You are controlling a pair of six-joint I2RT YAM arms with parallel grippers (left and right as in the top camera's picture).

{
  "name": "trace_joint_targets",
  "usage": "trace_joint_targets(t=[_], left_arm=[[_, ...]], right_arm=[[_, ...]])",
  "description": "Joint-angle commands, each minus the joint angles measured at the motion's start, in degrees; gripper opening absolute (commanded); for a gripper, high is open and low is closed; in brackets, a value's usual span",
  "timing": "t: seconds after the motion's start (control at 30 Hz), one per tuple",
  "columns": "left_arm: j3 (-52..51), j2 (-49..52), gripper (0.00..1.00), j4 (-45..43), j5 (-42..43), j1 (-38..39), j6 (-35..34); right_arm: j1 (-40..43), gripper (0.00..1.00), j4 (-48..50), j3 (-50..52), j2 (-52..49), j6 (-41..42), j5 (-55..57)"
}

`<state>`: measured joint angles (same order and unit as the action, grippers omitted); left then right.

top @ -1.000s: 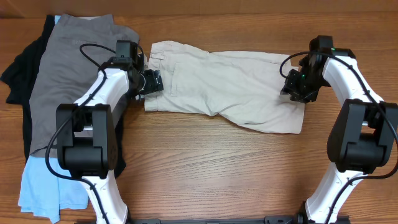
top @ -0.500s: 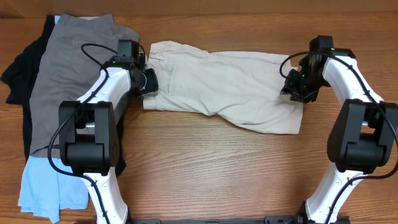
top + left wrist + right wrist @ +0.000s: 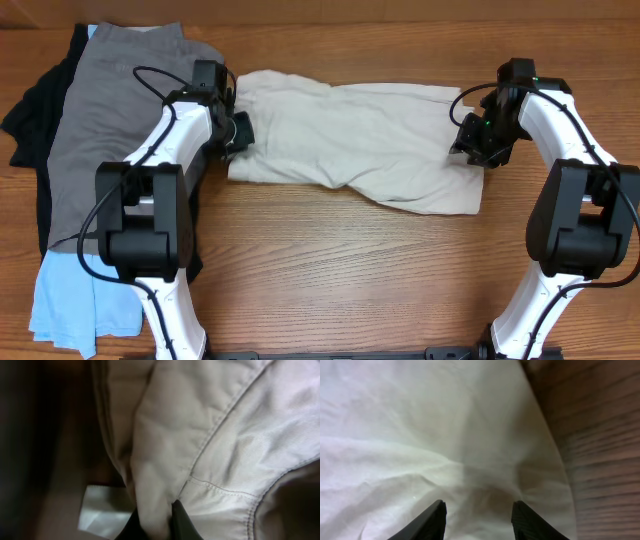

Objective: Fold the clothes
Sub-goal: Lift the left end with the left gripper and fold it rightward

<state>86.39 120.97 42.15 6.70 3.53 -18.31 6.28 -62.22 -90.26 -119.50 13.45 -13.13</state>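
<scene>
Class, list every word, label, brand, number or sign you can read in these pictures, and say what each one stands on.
No text can be read.
The white tag at the edge of the shorts is too blurred in the left wrist view to show any print.
The grey shorts and the table show no writing.

The cream shorts (image 3: 350, 145) are matt twill cloth, stitched and creased; the tabletop (image 3: 340, 280) is smooth grained wood; the right arm (image 3: 557, 112) wears glossy white plastic.
</scene>
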Motion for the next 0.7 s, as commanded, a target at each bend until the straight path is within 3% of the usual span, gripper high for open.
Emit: trace_joint_targets(t=[0.0,0.1,0.13,0.17,0.2,0.23,0.5,0.67], left_arm=[[-1.86,-6.64,0.04,4.5,-6.23,-0.17,1.27],[-1.86,-14.86,0.04,9.42,-6.99,-0.17,2.47],[-1.86,-16.09,0.04,10.16,-7.15,-0.17,2.95],[-1.86,-17.14,0.04,10.84,-7.17,-0.17,3.43],[-1.86,-18.86,0.04,11.93,-7.21,-0.17,4.74],[-1.86,-19.91,0.04,12.74,-7.39,-0.17,5.7],[-1.53,-24.13,0.04,15.67,-9.07,-0.17,9.62],[7.21,-25.16,0.04,22.38,-13.57,-0.55,15.85]], right_arm=[[0.04,0.47,-0.22,-1.31,-0.07,-2.03,-4.2],[0.04,0.46,-0.26,-1.31,-0.07,-5.01,-14.29],[0.02,0.41,-0.26,-1.31,-0.07,-5.01,-15.8],[-0.04,0.3,-0.26,-1.31,-0.07,-5.01,-16.57],[-0.33,0.1,-0.28,-1.29,-0.07,-5.16,-16.55],[-0.59,0.04,-0.31,-1.27,-0.07,-5.53,-16.57],[-6.43,0.04,2.16,2.21,-0.09,-6.14,-15.87],[-10.43,0.04,7.69,8.11,-0.11,-2.29,-14.32]])
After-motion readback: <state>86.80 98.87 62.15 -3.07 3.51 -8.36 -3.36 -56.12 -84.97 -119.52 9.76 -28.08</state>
